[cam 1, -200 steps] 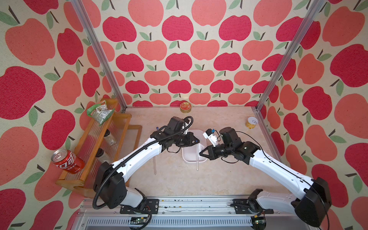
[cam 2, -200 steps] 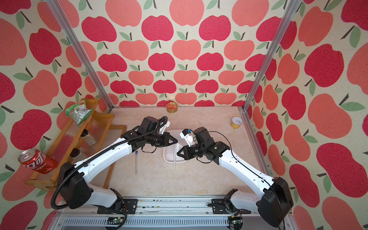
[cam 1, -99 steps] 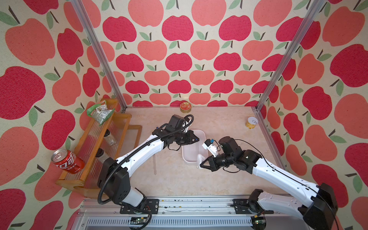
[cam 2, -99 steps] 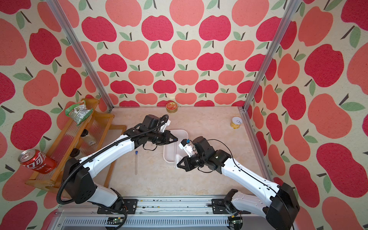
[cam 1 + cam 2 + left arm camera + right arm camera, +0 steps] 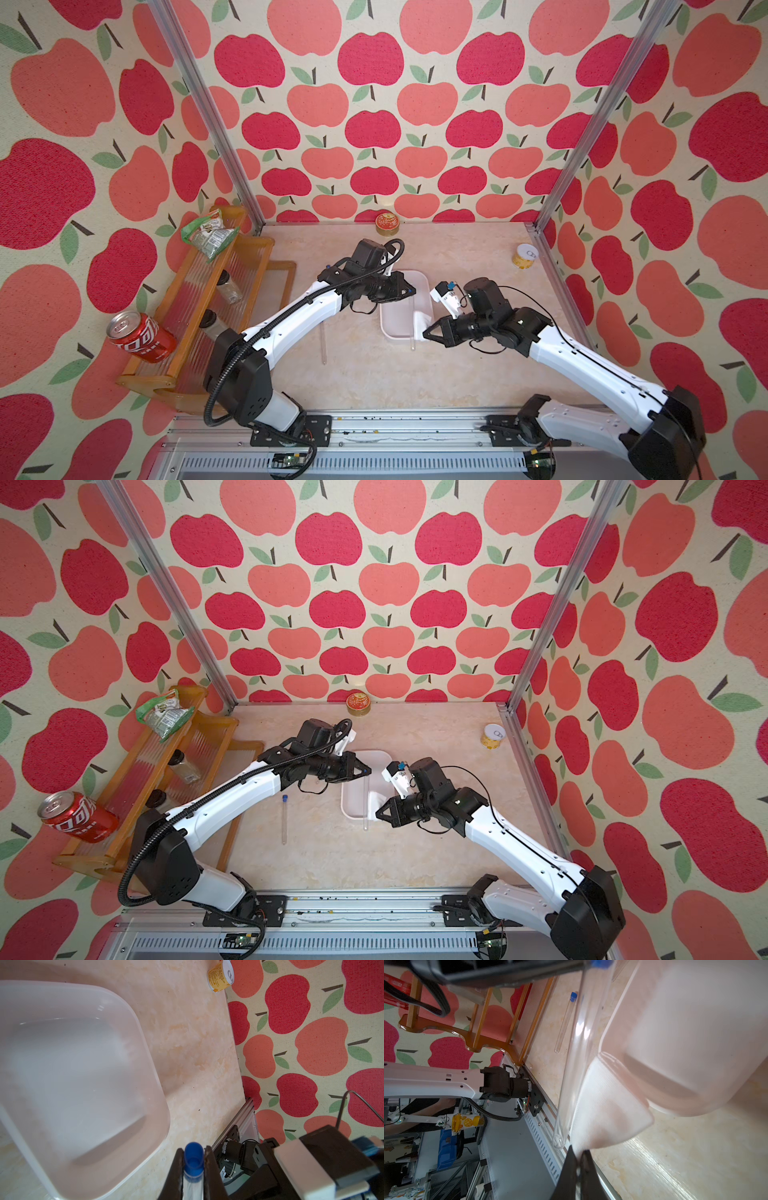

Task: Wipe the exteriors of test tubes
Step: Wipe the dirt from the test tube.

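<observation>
- While the left jaws are clamped on its blue-capped end, one test tube (image 5: pixel 365 808) slants down over the near edge of the single white tub (image 5: pixel 347 800), mid tabletop (image 5: pixel 457 374)
- two more test tubes lie flat just left of the tub, so three tubes by my count
- right jaws pinched together on one white cloth (image 5: pixel 422 322), right beside the held tube's round end
- two tins: red-gold tin (image 5: pixel 387 223) far middle, yellow can (image 5: pixel 524 254) far right
- shelf (image 5: pixel 166 303) on the left: one soda can (image 5: pixel 139 336), two jars (image 5: pixel 228 286), one green packet (image 5: pixel 208 235)
</observation>
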`<action>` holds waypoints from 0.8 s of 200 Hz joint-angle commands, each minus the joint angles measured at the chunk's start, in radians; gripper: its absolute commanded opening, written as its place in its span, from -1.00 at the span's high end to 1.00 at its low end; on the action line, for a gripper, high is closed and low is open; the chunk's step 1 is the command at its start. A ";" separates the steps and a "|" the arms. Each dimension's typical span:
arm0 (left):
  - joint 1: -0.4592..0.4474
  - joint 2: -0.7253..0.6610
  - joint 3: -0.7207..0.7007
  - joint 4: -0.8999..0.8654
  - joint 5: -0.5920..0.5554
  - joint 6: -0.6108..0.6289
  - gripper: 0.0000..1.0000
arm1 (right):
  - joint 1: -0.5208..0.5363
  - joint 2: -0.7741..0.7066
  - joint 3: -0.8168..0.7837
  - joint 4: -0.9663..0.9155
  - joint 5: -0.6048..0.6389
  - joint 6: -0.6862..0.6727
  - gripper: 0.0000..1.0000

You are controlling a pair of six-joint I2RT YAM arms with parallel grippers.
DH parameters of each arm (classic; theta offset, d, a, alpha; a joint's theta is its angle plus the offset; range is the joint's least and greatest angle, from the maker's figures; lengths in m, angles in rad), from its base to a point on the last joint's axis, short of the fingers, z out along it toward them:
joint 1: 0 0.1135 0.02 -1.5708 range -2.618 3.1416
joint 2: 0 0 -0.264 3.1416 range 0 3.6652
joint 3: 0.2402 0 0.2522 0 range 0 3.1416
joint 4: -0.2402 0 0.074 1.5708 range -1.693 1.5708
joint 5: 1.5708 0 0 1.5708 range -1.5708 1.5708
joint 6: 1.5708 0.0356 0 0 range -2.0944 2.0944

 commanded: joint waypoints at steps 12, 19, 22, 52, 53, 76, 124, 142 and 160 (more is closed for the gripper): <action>-0.005 -0.008 0.006 0.001 0.027 0.010 1.00 | -0.027 0.070 0.106 -0.008 -0.031 -0.047 1.00; -0.007 -0.008 0.003 0.004 0.029 0.008 1.00 | -0.029 0.080 0.116 -0.006 -0.029 -0.050 1.00; -0.008 -0.008 0.001 0.006 0.028 0.008 1.00 | -0.032 0.084 0.121 -0.006 -0.029 -0.051 1.00; -0.009 -0.015 -0.014 0.015 0.021 0.004 1.00 | -0.036 0.091 0.135 -0.007 -0.023 -0.052 1.00; -0.009 -0.015 -0.014 0.015 0.021 0.004 1.00 | -0.036 0.091 0.134 -0.006 -0.022 -0.052 1.00; -0.001 -0.018 -0.018 0.025 0.031 -0.003 1.00 | -0.035 0.071 0.095 0.010 -0.039 -0.031 1.00; 0.016 -0.006 -0.001 0.026 0.032 -0.003 1.00 | 0.018 -0.008 -0.017 0.008 -0.044 0.012 1.00; 0.024 -0.002 0.001 0.027 0.030 -0.004 1.00 | 0.063 -0.041 -0.053 -0.003 -0.025 0.040 1.00; 0.034 0.000 0.004 0.025 0.026 -0.006 1.00 | 0.113 -0.080 -0.086 0.004 -0.009 0.078 1.00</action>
